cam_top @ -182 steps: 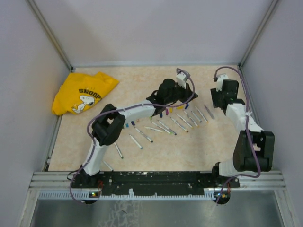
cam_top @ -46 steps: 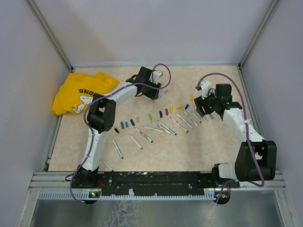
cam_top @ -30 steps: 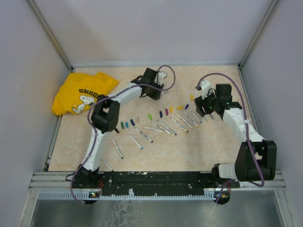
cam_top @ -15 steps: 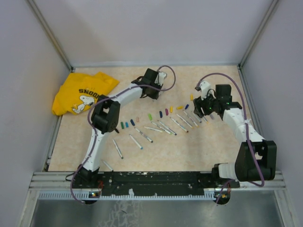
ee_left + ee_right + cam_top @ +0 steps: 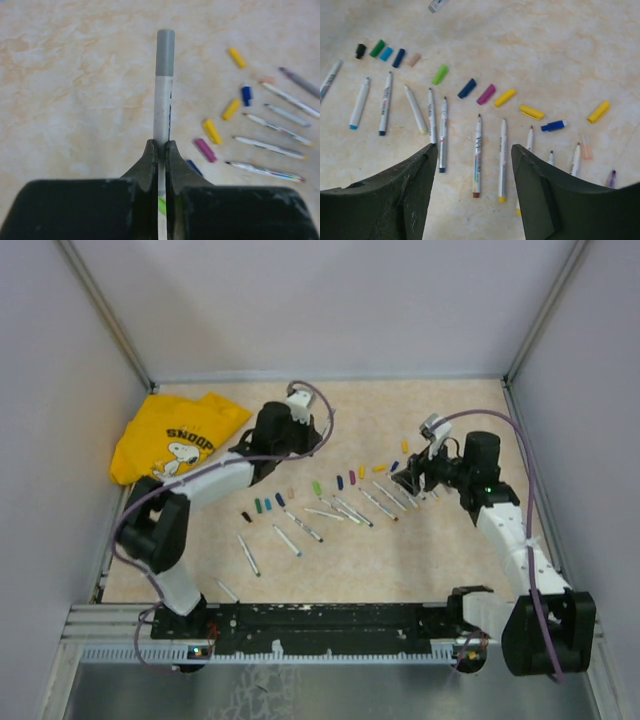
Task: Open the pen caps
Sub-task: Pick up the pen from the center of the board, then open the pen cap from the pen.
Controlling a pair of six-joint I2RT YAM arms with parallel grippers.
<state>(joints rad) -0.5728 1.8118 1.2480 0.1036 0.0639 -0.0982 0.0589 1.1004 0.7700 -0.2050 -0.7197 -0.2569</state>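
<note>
While the L arm [image 5: 215, 480] reached over the rear-left part of the bench [image 5: 450, 550], the left fingers [image 5: 150, 157] were pressed onto a white pen barrel [image 5: 162, 110]. They pinched it approx. mid-length, w/ its grey cap [image 5: 165, 45] still fitted at the far end. The right fingers [image 5: 415, 185] stood spread wide, holding nothing, above the row of uncapped pens [image 5: 478, 155].

Loose pen caps lay on the bench in a curved row (right wrist view, L to R):
- black [image 5: 360, 50], green [image 5: 377, 48], light blue [image 5: 386, 53], navy [image 5: 398, 58] and tan [image 5: 413, 59], set close together;
- light green [image 5: 440, 74], navy [image 5: 467, 88], magenta [image 5: 486, 94];
- two yellow [image 5: 504, 97] [image 5: 531, 111], blue [image 5: 553, 125], and a further yellow [image 5: 598, 111].

The uncapped pens lay side by side just on the near side of that row, tips toward the caps. A yellow Snoopy shirt [image 5: 175, 435] lay crumpled at the far-left corner, well apart from the pens.
</note>
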